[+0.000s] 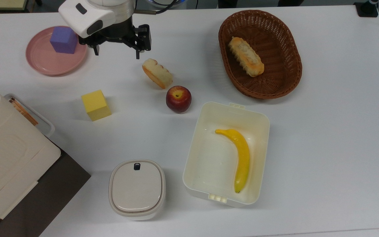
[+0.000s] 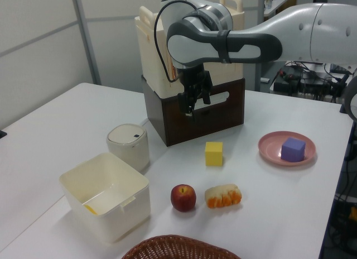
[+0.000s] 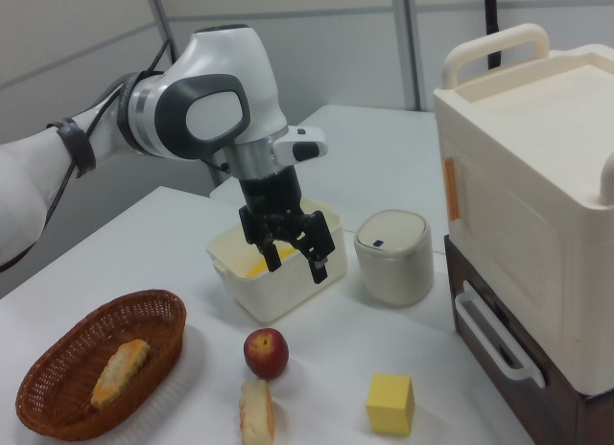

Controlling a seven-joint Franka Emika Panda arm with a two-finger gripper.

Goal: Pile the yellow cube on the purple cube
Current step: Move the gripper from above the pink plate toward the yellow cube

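The hand (image 1: 117, 51) hung above the white counter (image 1: 324, 131) with its two fingers spread wide and nothing between them, hovering between the pink plate (image 1: 41, 64) and the bread slice (image 1: 157, 73) in the top view. The yellow cube (image 1: 96, 105) sat alone on the counter, well apart from the hand, with the red apple (image 1: 178, 99) near it on the top view's right and open counter on its other sides. The purple cube (image 1: 63, 40) rested on the pink plate, close beside the arm's wrist. The step in hand appeared to be the reach for the yellow cube, nothing yet grasped. To do it well, the hand would need to travel over the cube, turn so the fingers faced two opposite flat sides, since the block sat slightly skewed in the top view, and descend straight so neither fingertip struck its top edge. Gripping about mid-height would likely keep the block level for setting it squarely on the purple one. The apple and bread slice seemed far enough off not to interfere.
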